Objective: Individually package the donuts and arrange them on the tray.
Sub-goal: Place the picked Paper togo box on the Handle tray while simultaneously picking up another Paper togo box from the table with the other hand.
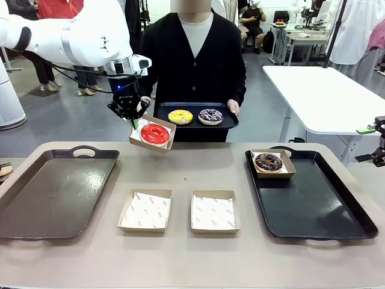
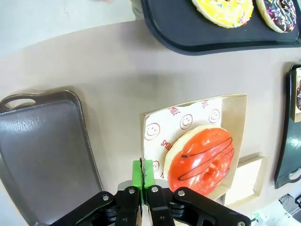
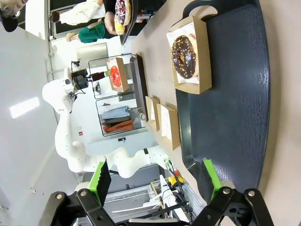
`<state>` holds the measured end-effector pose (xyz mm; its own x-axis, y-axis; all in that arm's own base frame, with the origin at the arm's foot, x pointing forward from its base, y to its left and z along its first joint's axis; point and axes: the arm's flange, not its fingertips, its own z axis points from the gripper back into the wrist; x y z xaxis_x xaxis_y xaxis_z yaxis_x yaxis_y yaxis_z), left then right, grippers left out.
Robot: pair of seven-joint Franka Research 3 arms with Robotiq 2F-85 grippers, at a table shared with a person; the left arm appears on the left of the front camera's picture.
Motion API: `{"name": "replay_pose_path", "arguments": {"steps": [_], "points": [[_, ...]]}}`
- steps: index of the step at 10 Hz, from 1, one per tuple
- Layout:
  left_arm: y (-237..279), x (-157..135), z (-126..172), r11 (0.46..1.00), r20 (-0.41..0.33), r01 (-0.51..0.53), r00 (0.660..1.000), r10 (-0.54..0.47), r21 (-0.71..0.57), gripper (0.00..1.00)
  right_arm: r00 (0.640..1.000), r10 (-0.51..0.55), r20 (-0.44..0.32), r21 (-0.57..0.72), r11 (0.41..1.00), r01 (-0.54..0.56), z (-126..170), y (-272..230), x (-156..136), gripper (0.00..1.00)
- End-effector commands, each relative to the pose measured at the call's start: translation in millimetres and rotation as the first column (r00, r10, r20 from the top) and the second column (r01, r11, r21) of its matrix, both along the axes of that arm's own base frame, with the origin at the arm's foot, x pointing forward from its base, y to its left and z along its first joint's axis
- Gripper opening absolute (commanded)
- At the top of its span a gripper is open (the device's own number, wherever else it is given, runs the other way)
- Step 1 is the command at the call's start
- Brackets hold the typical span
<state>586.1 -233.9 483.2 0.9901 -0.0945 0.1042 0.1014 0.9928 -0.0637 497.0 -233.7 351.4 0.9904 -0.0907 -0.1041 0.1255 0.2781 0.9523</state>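
1. The red donut (image 1: 155,133) sits in a paper box (image 2: 237,110). The box is up in the air above the table (image 1: 180,259), and it tips a little.
2. The left gripper (image 2: 143,172) is shut tight on one edge of that box. The donut lies just past its fingertips, a bit off to one side. All the weight hangs out in front of the pinch.
3. Under the gripper and to its left is the brown tray (image 1: 54,192), with nothing on it. It is near.
4. Far off to the gripper's right is the black tray (image 1: 319,205). The chocolate donut (image 1: 268,161) already sits there in its own box. Two empty boxes (image 1: 145,210) lie on the table in between.
5. The right gripper (image 3: 155,178) is wide open and holds nothing. It waits over the black tray's side.
6. I think the box goes down on a tray next. The brown tray is the short trip. The black one means a long reach across to the right.
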Motion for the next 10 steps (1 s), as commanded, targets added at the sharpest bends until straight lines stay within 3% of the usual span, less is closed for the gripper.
{"name": "replay_pose_path", "arguments": {"steps": [1,10], "points": [[2.1,-2.0,-1.8,1.000,0.009,0.007,1.000,-0.007,-0.005,0.01,1.000,0.003,-0.008,-0.001,1.000,-0.003,2.0,0.5,3.0,1.00],[2.1,-2.0,-1.8,1.000,0.009,0.007,1.000,-0.007,-0.005,0.01,1.000,0.003,-0.008,-0.001,1.000,-0.003,2.0,0.5,3.0,1.00]]}}
